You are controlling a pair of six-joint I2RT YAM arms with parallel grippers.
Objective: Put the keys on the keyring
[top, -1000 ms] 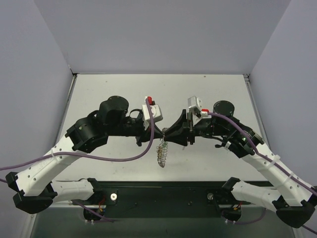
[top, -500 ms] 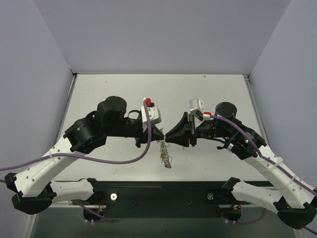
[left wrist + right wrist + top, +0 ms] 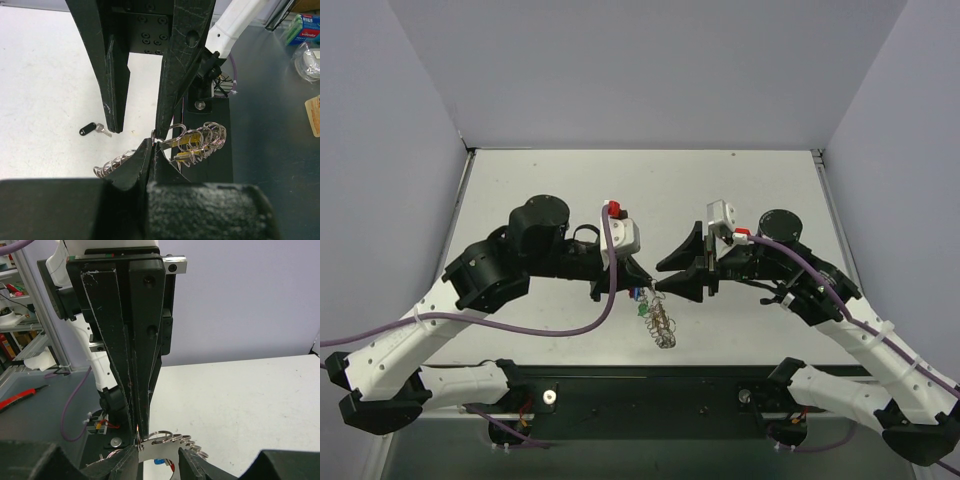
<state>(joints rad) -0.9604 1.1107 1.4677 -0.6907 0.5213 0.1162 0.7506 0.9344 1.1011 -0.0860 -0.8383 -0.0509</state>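
Top external view: left gripper (image 3: 641, 288) is clamped onto the top of the keyring (image 3: 661, 322), which dangles below it (coloured keys (image 3: 645, 309) on it); right gripper (image 3: 661, 278) stands spread, just beside the ring's top.

- One keyring (image 3: 662, 325)
- One loose black-headed key (image 3: 94, 130), mid-left of left wrist view
- Keys on the ring (image 3: 187, 146): too bunched to count
- Two grippers: left gripper (image 3: 152, 146), right gripper (image 3: 136, 131)
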